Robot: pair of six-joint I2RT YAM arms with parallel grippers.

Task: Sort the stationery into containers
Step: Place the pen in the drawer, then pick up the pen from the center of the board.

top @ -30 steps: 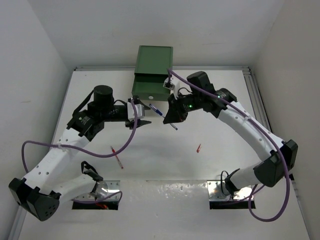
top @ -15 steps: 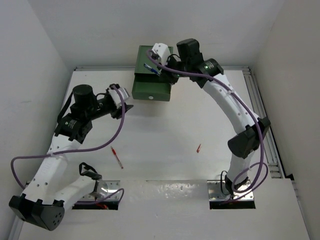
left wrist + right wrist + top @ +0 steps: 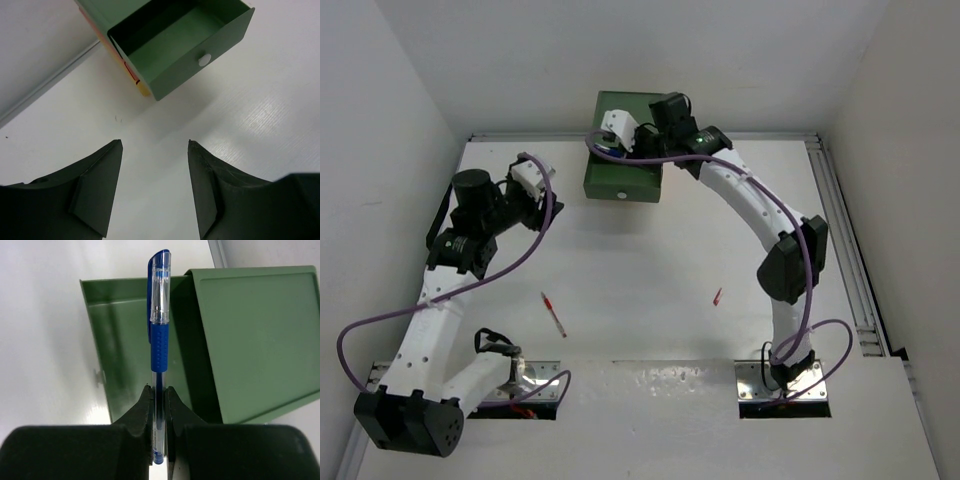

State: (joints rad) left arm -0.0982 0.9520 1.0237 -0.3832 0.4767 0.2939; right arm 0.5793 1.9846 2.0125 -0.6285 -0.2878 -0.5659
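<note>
My right gripper (image 3: 159,388) is shut on a blue pen (image 3: 159,340) with a clear barrel, which points out over the open dark green drawer (image 3: 125,350). From above, that gripper (image 3: 613,140) hovers over the drawer (image 3: 623,180) of the green cabinet (image 3: 632,108). The inside of the drawer (image 3: 175,45) looks bare, its white knob (image 3: 204,60) facing me. My left gripper (image 3: 155,142) is open with nothing in it, left of the drawer and above the table. A red pen (image 3: 553,314) and a small red piece (image 3: 718,296) lie on the table nearer the bases.
Under the green drawer, the edges of an orange-red drawer (image 3: 131,72) and a yellow one (image 3: 143,90) show. White walls close in the table at the back and both sides. A metal rail (image 3: 840,230) runs along the right edge.
My right arm has carried the blue pen from in front of the cabinet to above the open drawer. My left arm has drawn back to the left, away from the drawer.
</note>
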